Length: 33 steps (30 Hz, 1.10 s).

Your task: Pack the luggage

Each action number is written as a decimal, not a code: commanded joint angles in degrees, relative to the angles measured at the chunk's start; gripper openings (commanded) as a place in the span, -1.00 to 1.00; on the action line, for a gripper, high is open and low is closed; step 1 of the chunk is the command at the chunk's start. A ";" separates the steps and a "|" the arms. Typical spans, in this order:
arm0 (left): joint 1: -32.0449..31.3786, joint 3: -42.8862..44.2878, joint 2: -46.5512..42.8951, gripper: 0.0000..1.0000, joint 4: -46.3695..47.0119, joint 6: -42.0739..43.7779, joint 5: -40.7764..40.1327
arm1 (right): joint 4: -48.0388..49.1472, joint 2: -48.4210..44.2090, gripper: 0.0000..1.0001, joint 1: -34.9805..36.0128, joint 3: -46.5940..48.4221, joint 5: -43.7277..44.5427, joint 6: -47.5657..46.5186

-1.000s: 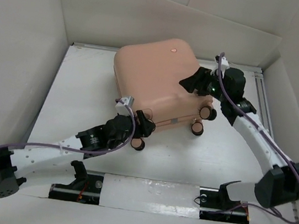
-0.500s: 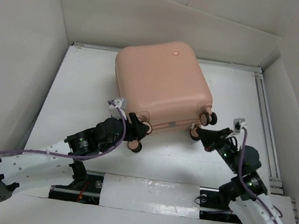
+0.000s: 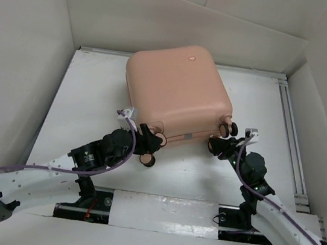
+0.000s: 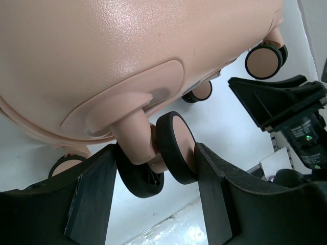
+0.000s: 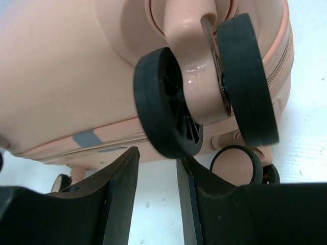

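The peach-pink luggage (image 3: 176, 94) lies shut and flat on the white table. Its wheels face the arms. My left gripper (image 3: 152, 138) is shut on the near-left twin wheel (image 4: 176, 148), with one finger pressed against each black disc, as the left wrist view (image 4: 156, 168) shows. My right gripper (image 3: 216, 146) is at the near-right twin wheel (image 5: 168, 109). Its jaws stand a narrow gap apart just below that wheel, with only the table between them in the right wrist view (image 5: 157, 173). The luggage shell fills the top of both wrist views (image 4: 102, 51) (image 5: 66, 76).
White walls (image 3: 25, 66) box in the table on the left, back and right. A metal rail (image 3: 291, 122) runs along the right side. Another luggage wheel (image 3: 231, 130) sticks out at the right and one (image 3: 147, 161) lies below the left gripper.
My right arm has swung from the luggage's far right side down to its near-right wheel. The luggage shifted slightly. My left gripper stays at its wheel.
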 commanded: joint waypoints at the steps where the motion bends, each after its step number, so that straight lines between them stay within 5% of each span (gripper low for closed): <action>1: -1.79 3.08 -4.12 -1.00 12.00 3.62 7.53 | 14.25 4.96 -0.18 0.57 -0.10 0.56 -1.94; 20: -1.79 2.55 -4.20 -1.00 12.53 3.62 10.43 | 23.75 17.27 -0.20 0.04 0.51 3.72 -3.26; 28: -1.79 3.08 -4.29 -1.00 12.61 4.15 10.43 | 27.62 21.58 -0.97 0.04 1.04 2.14 -3.79; 33: -1.79 3.08 -1.66 -1.00 14.89 4.15 11.66 | 27.63 20.53 -1.00 1.26 1.04 -1.27 -2.55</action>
